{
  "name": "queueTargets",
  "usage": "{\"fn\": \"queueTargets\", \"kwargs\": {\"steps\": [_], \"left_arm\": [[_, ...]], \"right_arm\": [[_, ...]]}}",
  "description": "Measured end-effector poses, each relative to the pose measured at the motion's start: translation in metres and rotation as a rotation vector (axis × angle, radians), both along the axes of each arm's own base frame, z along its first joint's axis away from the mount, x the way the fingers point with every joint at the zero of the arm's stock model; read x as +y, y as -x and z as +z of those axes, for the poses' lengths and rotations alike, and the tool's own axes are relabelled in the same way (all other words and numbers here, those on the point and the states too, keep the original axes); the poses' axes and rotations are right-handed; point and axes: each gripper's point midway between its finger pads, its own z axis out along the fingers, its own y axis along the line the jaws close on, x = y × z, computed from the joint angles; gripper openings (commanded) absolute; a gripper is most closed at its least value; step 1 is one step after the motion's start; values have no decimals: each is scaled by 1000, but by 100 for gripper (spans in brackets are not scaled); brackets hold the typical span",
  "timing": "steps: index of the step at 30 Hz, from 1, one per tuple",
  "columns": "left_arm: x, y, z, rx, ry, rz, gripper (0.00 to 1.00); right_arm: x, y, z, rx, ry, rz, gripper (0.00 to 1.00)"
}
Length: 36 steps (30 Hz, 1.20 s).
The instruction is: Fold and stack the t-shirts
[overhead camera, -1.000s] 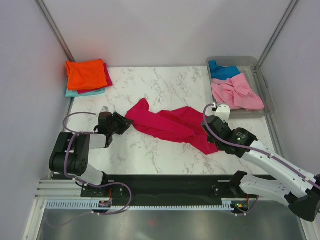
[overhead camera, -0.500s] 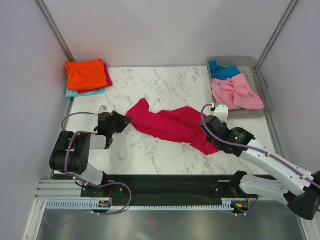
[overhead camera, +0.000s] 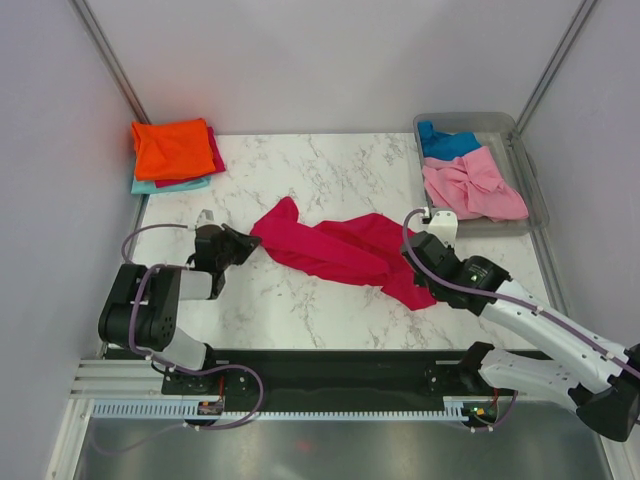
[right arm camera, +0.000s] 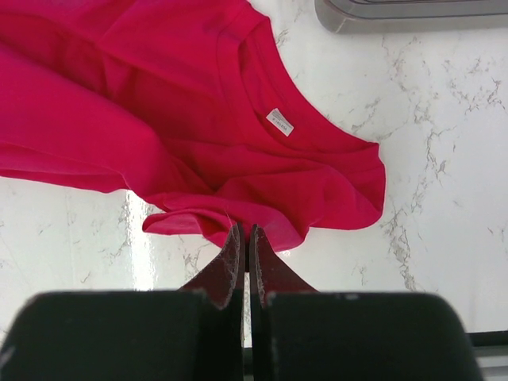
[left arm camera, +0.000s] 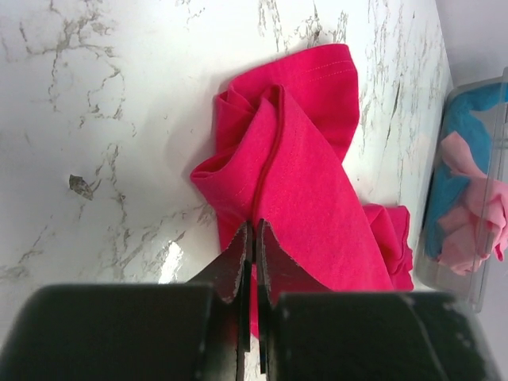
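Left gripper (left arm camera: 254, 238): I am pinching the left end of the crimson-pink t-shirt (overhead camera: 335, 250) between its closed fingers; my right gripper (right arm camera: 244, 238) is likewise pinching the right hem. That shirt is lying crumpled mid-table (overhead camera: 340, 165). An orange t-shirt (overhead camera: 172, 148) is topping the far-left corner stack; the light pink t-shirt (overhead camera: 475, 185) and blue t-shirt (overhead camera: 445, 143) are sitting in the tub (overhead camera: 465, 117) at the far-right corner.
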Motion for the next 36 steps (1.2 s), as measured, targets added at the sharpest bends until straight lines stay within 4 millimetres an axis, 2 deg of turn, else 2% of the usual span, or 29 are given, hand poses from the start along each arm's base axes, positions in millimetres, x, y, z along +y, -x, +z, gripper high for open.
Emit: {"fn": "queueTargets", "kwargs": {"steps": [3,5,6,8,11,13,15,19,23,28,33,36], "left_arm": [[0,5,9,-6,-4,-7,2],[2,11,29,-32,-19,-11,2],[3,14,46,-64,-30,-13,2],[7,19,89,-153,-64,-11,2],[17,32,177,-331,-126,6,2],[24,49,243,-463,-170,24,2],[32,71,297,-566,-215,48,2],[48,121,365,-683,-287,102,2],[61,166,404,-751,-329,147,2],[70,223,447,-879,-365,176,2],[78,278,490,-1025,-405,215,2],[86,300,513,-1088,-448,257,2]], "right_arm": [[-1,1,1,-4,-3,0,0],[-3,2,4,-2,2,-1,0],[-3,2,9,-7,1,0,0],[-4,1,24,-27,-10,-2,0],[-5,-2,69,-109,-72,-11,0],[-7,-3,105,-183,-123,-3,0],[-12,0,133,-252,-166,14,0],[-29,18,186,-386,-241,70,0],[-42,43,247,-535,-346,167,0],[-48,75,314,-702,-457,317,0],[-42,100,358,-802,-511,467,0],[-41,102,381,-885,-521,494,0]]}}
